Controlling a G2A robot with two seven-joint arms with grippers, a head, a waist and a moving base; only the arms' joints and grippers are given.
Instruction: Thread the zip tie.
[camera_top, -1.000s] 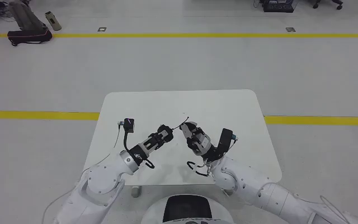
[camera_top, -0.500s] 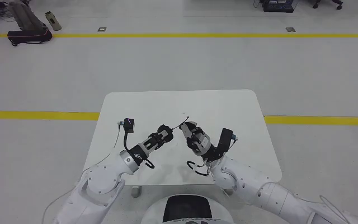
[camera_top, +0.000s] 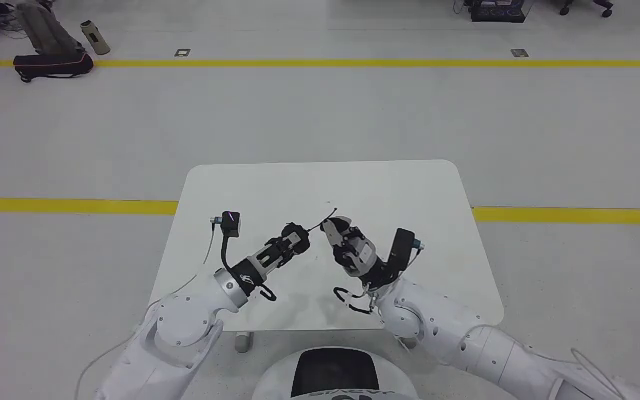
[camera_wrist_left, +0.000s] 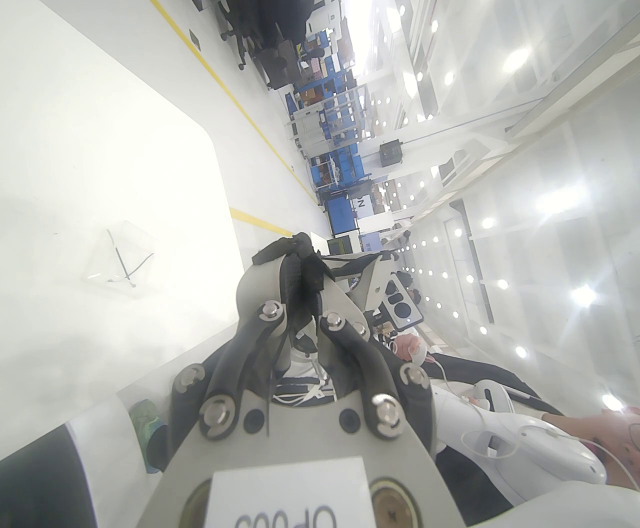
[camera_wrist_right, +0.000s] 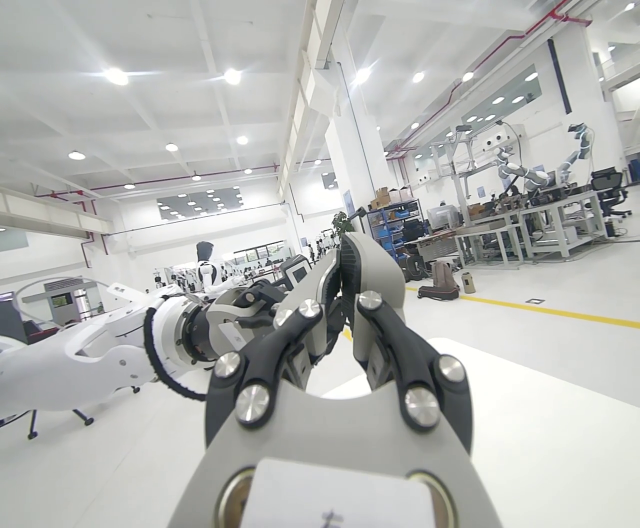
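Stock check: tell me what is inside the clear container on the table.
Thin black zip ties lie crossed inside the clear container; nothing covers them, their number is unclear.

White table (camera_top: 410, 185) stands on yellow-lined grey floor (camera_top: 320, 120)

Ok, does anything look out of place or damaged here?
Nothing stands out. The left gripper and right gripper hold a black zip tie between them above the table; a clear bag of ties lies on it.

This is a big robot lab. Yellow lines (camera_top: 300, 63) run on the floor around the white desk (camera_top: 420, 190). Far from the desk stand shelves with blue boxes (camera_wrist_right: 387, 220), work benches (camera_wrist_right: 500, 235) and another robot (camera_wrist_right: 205, 265). Bright lamps (camera_wrist_right: 116, 76) shine above.
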